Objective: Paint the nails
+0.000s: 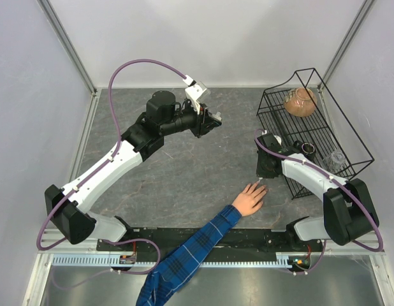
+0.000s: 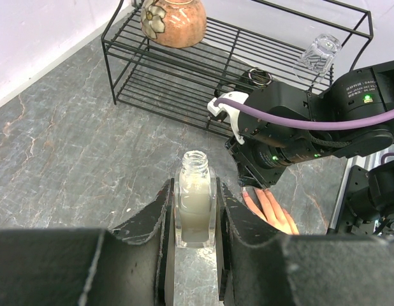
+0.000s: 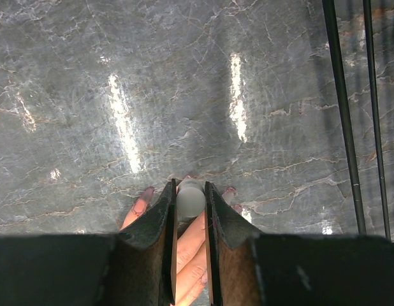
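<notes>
A light-skinned hand in a blue plaid sleeve lies flat on the grey table, fingers pointing away. My left gripper is held out over the middle of the table, shut on an uncapped glass polish bottle of pale liquid. My right gripper hangs just above the fingertips, shut on a round grey brush cap; the brush below it is hidden. The nails at either side of the jaws look dark pink. The middle fingertip is covered by the cap.
A black wire rack stands at the back right, close behind my right arm. It holds a brown round pot, a clear glass and a small dark ring-shaped item. White walls enclose the table.
</notes>
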Robot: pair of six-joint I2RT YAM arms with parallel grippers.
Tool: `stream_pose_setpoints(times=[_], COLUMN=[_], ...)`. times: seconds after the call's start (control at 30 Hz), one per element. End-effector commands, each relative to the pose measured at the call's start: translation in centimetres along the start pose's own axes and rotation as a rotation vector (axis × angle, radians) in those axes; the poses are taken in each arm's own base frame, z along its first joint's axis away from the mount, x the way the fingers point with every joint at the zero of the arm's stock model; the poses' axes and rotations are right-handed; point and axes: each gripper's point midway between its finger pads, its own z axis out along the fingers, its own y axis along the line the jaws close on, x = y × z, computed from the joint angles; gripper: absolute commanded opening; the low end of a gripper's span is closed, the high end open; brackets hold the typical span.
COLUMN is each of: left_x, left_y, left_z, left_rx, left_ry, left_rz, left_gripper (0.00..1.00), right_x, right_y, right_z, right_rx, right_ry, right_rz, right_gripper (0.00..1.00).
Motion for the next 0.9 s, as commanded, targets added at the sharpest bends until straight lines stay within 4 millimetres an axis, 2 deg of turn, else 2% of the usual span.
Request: stream_pose_setpoints(times=[0.0, 0.47, 0.67, 0.8, 0.87], left_x=[-2.6, -2.5, -2.8, -2.7, -2.8], left_y=[0.3, 0.4, 0.3, 0.2, 0.0], left_z=[-0.3, -0.8, -0.9, -0.9, -1.1], left_rx=[-0.012, -0.017, -0.019, -0.012, -0.010], left_ry=[-0.065, -0.066, -0.081, -0.087, -0.090], left_rz=[0.070, 0.082, 0.085, 0.065, 0.053], left_gripper=[0.02, 0.02, 0.02, 0.02, 0.02], right_x=[-2.2, -2.7, -3.0, -2.6, -1.9], right_y=[0.4, 0.5, -0.3, 0.7, 1.4], right_z=[-0.3, -0.2, -1.4, -2.4, -2.2], right_rx=[0.001, 0.010, 0.041, -0.044, -0.093], right_ry=[-0.062, -0.071, -0.085, -0.085, -0.068], right_rz=[0.029, 0.036, 0.030, 0.023, 0.014], right_gripper=[0.00, 0.00, 0.00, 0.00, 0.00])
